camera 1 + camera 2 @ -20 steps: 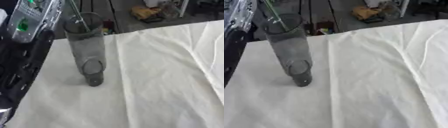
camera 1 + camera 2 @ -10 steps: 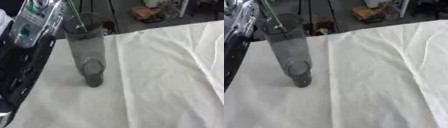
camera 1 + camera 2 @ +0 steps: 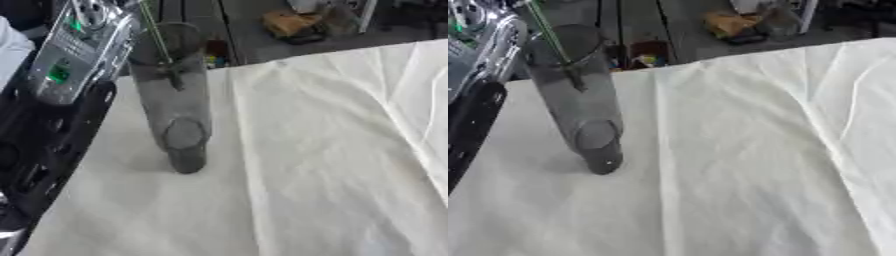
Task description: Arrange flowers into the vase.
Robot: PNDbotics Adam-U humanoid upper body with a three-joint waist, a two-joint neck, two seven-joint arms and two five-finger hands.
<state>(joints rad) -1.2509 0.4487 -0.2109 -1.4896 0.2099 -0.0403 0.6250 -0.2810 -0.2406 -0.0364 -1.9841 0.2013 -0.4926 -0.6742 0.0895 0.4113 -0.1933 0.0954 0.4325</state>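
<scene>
A tall grey see-through vase (image 3: 179,115) stands on the white cloth at the left of the table, its mouth toward the far edge. A thin green flower stem (image 3: 159,45) comes down from the top edge into the vase mouth, and its lower end shows inside the glass. My left arm (image 3: 70,55), silver with a green light and black below, fills the left side right beside the vase. Its hand is cut off above the picture, so what holds the stem is hidden. The flower head is out of view, as is my right hand.
The white cloth (image 3: 332,150) covers the table, with creases running down the right side (image 3: 402,125). Beyond the far table edge, on the floor, lie a brown-yellow bundle (image 3: 293,22) and small coloured items (image 3: 649,52).
The left arm has shifted slightly downward beside the vase, and the green stem reaches a little deeper into it. The vase has stayed in place.
</scene>
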